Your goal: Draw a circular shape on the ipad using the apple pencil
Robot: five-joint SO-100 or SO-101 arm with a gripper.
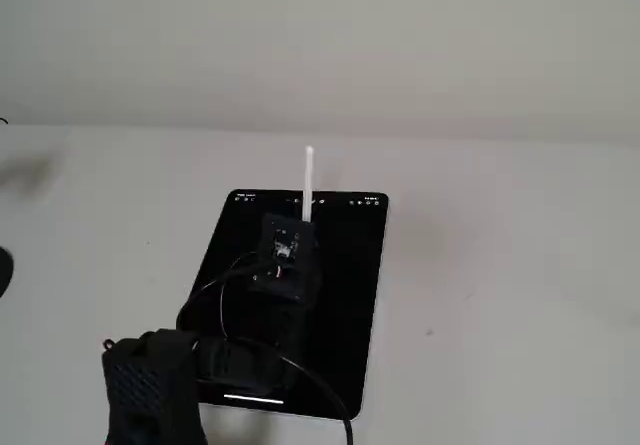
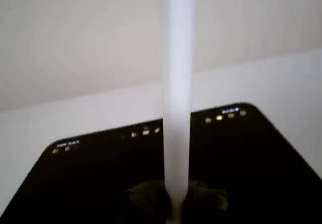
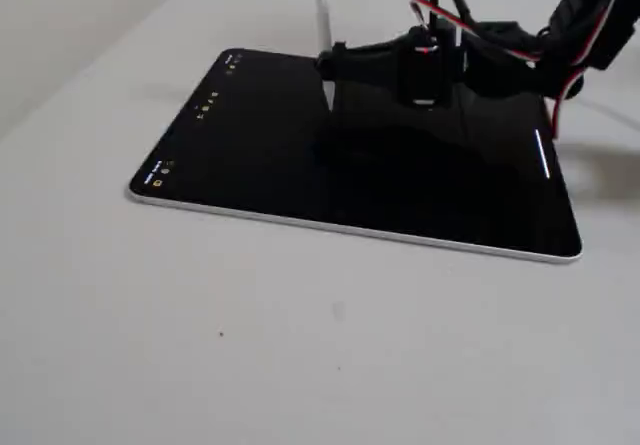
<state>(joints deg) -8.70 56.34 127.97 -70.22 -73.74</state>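
Black arm low over ipad (image 3: 300,155), pincer (image 3: 328,65) clamping upright apple pencil (image 3: 322,10)

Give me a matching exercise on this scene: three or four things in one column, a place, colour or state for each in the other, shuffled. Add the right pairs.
Things:
1. thin white cylindrical apple pencil
2. flat black-screened ipad with a silver edge
3. black two-finger claw
4. row of tiny yellowish toolbar icons

Descriptions:
A. lying flat on the white table
B. along one short edge of the screen
C. held roughly upright above the screen
D. shut on the stylus

Pairs: 1-C, 2-A, 3-D, 4-B
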